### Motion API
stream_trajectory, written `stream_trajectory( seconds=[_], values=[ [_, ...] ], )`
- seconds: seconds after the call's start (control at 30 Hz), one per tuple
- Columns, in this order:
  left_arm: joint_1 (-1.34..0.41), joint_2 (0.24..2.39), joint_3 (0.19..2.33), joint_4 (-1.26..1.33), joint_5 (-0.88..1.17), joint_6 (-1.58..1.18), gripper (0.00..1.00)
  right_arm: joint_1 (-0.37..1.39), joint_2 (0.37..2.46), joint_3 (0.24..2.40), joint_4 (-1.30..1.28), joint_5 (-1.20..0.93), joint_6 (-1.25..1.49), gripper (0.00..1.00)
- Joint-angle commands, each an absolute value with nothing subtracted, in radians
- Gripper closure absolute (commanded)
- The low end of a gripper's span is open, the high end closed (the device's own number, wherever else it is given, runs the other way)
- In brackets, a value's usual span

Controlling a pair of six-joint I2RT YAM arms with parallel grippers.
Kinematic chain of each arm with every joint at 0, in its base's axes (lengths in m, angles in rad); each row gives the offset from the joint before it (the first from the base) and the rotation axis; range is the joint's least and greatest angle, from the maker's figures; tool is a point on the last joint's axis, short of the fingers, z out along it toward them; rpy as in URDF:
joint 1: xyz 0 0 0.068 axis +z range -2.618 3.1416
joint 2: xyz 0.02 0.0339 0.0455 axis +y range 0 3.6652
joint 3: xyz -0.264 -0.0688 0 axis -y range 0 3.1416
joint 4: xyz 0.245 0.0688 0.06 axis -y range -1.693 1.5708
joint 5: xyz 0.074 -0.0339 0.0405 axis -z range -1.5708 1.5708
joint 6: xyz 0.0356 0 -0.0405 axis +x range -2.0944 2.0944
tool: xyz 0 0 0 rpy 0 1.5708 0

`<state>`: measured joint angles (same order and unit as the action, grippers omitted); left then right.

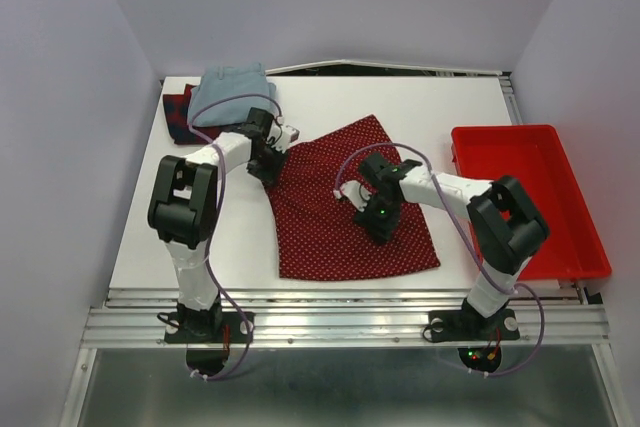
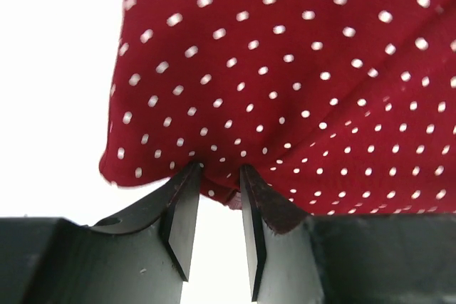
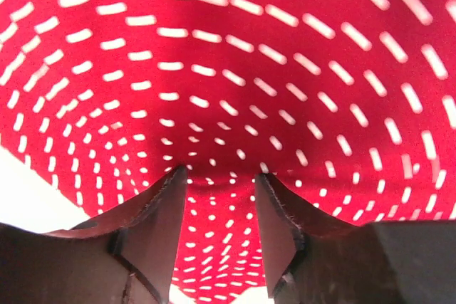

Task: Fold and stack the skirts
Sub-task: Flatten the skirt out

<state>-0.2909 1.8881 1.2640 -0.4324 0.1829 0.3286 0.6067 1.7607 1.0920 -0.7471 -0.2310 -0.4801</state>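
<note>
Left gripper (image 2: 221, 172) has its jaws narrowed at the corner hem of the dotted skirt (image 2: 299, 69) just ahead; I cannot tell whether cloth is caught. Right gripper (image 3: 219, 176), jaws part-open, has the skirt directly beneath. Both should pinch firmly and lift together, keeping the fold square.

The dark red skirt with tiny white dots (image 1: 320, 232) lay spread flat and unfolded at the middle of the surface (image 1: 450, 107), its wider hem toward 6 o'clock. At 11 o'clock the pale blue skirt (image 1: 235, 87) sat folded, partly covering the red-and-navy plaid skirt (image 1: 178, 115).
</note>
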Motion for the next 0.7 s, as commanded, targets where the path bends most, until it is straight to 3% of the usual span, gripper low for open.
stream_trajectory(
  seconds=[0.0, 0.17, 0.33, 0.47, 0.67],
  values=[
    [-0.293, 1.983, 1.416, -0.457, 0.173, 0.368, 0.59, 0.738, 1.891, 1.058, -0.784, -0.479, -0.407, 0.51],
    [-0.307, 2.045, 1.569, -0.549, 0.219, 0.388, 0.58, 0.782, 1.911, 1.161, -0.837, -0.612, -0.406, 0.49],
    [-0.316, 1.936, 1.470, -0.558, 0.218, 0.426, 0.57, 0.772, 1.797, 1.227, -0.888, -0.554, -0.422, 0.45],
    [-0.314, 1.794, 1.396, -0.538, 0.242, 0.439, 0.54, 0.651, 1.718, 1.301, -0.891, -0.540, -0.411, 0.45],
    [-0.318, 1.674, 1.405, -0.578, 0.344, 0.459, 0.52, 0.433, 1.790, 1.495, -0.894, -0.441, -0.429, 0.45]
  ],
)
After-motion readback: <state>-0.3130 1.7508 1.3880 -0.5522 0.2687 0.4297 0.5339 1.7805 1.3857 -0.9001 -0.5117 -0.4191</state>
